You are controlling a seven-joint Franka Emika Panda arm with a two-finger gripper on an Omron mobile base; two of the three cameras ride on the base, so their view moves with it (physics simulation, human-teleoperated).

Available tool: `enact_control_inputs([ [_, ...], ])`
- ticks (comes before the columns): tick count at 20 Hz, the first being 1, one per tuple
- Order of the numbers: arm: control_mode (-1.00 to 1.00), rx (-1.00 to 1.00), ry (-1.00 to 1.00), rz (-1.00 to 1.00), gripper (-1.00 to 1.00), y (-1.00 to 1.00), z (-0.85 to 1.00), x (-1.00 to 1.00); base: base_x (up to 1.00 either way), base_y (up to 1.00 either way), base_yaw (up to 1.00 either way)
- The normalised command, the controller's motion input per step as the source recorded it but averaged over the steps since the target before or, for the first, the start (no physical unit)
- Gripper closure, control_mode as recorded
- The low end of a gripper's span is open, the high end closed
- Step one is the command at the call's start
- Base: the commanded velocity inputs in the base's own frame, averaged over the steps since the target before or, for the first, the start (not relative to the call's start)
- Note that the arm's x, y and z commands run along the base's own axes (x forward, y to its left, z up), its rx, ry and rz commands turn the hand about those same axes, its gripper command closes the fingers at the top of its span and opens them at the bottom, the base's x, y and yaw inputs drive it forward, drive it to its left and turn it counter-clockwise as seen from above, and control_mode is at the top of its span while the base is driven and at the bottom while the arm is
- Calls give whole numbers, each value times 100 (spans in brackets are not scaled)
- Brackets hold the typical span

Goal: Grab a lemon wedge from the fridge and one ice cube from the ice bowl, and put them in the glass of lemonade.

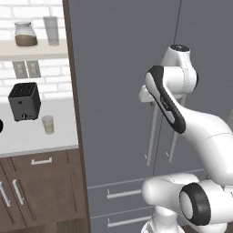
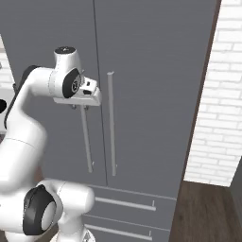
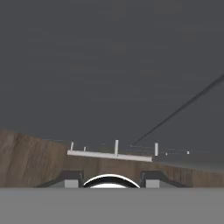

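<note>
gripper (image 2: 75,107) against upright left bar handle (image 2: 87,142) of closed fridge (image 2: 142,71), jaw state unclear

Grey fridge (image 3: 109,65) door up close, seam running diag. at right; silver drawer handle (image 3: 111,154) below, prob. brown floor (image 3: 26,157) beyond.

**Fridge shut in front of me, lemonade waiting at the left**

My fridge (image 1: 118,91) fills the centre and right of the left base view: tall, matte grey, both doors closed, two long vertical silver bar handles side by side near the door seam, two drawers with horizontal bars below. In the right base view it takes up the centre and upper left. The glass of lemonade (image 1: 48,124), a small clear tumbler of pale yellow-green liquid, stands upright on the tabletop at the left of the left base view.
</note>
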Motion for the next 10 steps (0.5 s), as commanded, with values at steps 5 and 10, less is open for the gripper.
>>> enact_control_inputs([
  [5, -100, 0, 3, 2, -100, -2, -1, -37, 0, 0, 0],
  [10, -100, 0, 2, 6, -100, -5, -5, -94, 0, 0, 0],
])
